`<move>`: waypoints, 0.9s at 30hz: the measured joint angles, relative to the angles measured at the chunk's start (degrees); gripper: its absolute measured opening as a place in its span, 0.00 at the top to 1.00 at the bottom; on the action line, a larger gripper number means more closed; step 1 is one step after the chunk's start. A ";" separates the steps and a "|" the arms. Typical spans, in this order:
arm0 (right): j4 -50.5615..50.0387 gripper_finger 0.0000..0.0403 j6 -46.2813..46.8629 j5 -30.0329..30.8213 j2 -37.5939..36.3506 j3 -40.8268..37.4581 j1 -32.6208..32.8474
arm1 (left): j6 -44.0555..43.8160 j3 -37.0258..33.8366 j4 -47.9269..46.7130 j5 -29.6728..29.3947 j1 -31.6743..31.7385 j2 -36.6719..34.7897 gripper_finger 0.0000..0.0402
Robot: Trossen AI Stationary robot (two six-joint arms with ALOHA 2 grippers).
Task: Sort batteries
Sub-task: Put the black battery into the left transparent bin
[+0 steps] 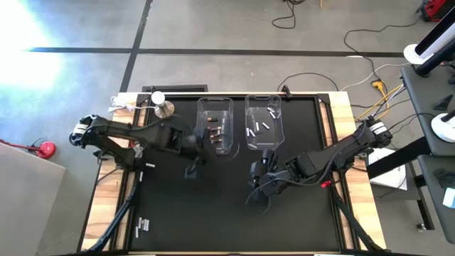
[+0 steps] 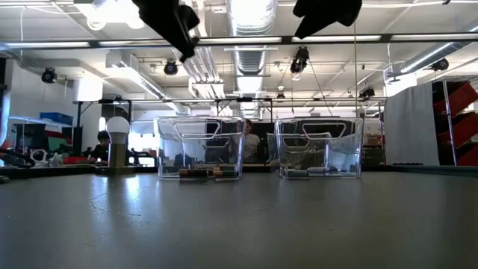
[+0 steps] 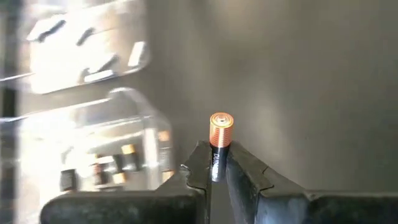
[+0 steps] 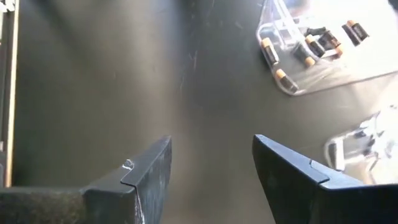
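Currently the step in hand is delivery of one dark, copper-capped battery [image 3: 219, 144] to its bin. The left gripper [image 1: 200, 144] hangs above the table just beside the left bin [image 1: 215, 107], which holds the dark batteries [image 1: 214, 131]; its fingers [image 3: 200, 167] are closed on the cell, copper end protruding. The next move likely calls for carrying the cell over the bin rim and parting the fingers. The left arm reaches in from the left edge, forearm nearly level. The right gripper [image 1: 254, 173] hovers below the right bin [image 1: 264, 105], which holds the white batteries [image 1: 261, 126]; its fingers [image 4: 148, 171] are spread wide and hold nothing. More white cells [image 1: 142, 227] lie near the front left corner.
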 joint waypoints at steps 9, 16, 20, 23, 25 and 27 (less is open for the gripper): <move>-0.71 0.47 5.88 0.16 0.14 0.00 2.55 | 10.65 -5.11 10.93 -0.10 19.42 0.12 0.96; -0.73 0.47 6.76 0.45 0.14 -0.11 3.34 | 11.64 -8.93 14.90 1.44 29.14 2.20 0.96; -0.73 0.47 6.29 0.46 0.14 -0.26 3.30 | 11.64 -9.08 14.52 1.68 29.52 7.44 0.96; -0.73 0.47 5.36 0.49 0.14 -0.31 3.03 | 12.69 -6.61 12.09 2.96 29.43 12.89 0.96; -0.71 0.47 5.27 0.47 0.14 -0.37 2.83 | 13.59 -3.92 9.19 5.01 29.71 16.26 0.96; -0.73 0.47 5.49 0.47 0.14 -0.44 2.80 | 13.83 -0.86 7.04 6.27 30.41 19.28 0.96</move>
